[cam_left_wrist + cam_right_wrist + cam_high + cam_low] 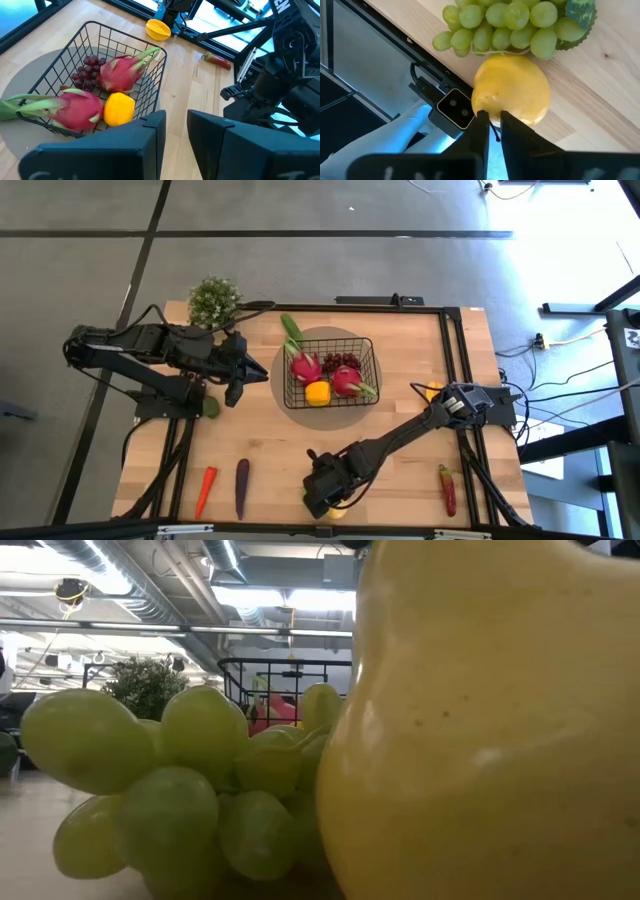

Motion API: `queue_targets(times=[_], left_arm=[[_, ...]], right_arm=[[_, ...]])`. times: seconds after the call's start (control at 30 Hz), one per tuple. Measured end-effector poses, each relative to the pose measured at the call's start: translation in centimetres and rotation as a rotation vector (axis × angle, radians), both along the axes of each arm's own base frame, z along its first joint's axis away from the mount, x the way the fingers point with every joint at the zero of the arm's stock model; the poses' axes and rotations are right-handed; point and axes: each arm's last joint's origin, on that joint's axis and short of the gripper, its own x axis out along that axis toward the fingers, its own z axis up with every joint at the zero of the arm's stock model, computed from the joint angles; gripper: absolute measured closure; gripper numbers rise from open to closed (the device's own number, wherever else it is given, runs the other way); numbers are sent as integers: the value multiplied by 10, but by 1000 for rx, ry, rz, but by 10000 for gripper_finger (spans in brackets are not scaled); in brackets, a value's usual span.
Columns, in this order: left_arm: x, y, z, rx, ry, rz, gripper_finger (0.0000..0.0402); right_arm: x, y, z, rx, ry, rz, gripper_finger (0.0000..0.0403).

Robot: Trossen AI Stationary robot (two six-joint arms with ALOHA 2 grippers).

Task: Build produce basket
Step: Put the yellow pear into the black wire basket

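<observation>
The black wire basket (366,350) stands on a grey mat at the table's far middle. It holds two pink dragon fruits (120,72), purple grapes (86,70) and a yellow bell pepper (119,109). My left gripper (238,375) (176,132) hovers left of the basket, narrowly open and holding nothing. My right gripper (322,492) (493,122) is at the near edge, over a yellow pear-shaped fruit (512,90) (490,740). Green grapes (505,22) (170,780) lie against that fruit on the table. The right fingers are nearly together at the fruit's near rim. My right gripper comes down from above on the yellow fruit's near end (492,111), beside the table's edge. A thin dark stem-like bit (495,133) shows between the two fingertips. The fruit rests on the table; I cannot tell more of the hold.
An orange carrot (205,490) and a purple eggplant (241,485) lie near left. A red chili (447,490) lies near right, a yellow-orange fruit (432,391) at the right rail, a green piece (211,407) under the left arm. A potted plant (213,300) stands far left. The low camera (452,107) sits by the fruit.
</observation>
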Motion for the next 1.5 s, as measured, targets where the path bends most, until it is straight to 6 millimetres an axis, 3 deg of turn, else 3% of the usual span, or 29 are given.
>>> queue_targets(times=[0.17,0.5,0.77,1.27,1.5], left_arm=[[0,0,0,0,0,0,333],[0,0,0,0,0,0,333],[0,0,0,0,0,0,333],[0,0,0,0,0,0,333],[0,0,0,0,0,0,333]], right_arm=[[2,-3,0,-6,-21,31,399],[5,-10,0,-23,-27,60,402],[-1,-13,3,-27,4,203,403],[-18,-29,65,-214,62,212,403],[-28,-47,88,-330,62,171,403]])
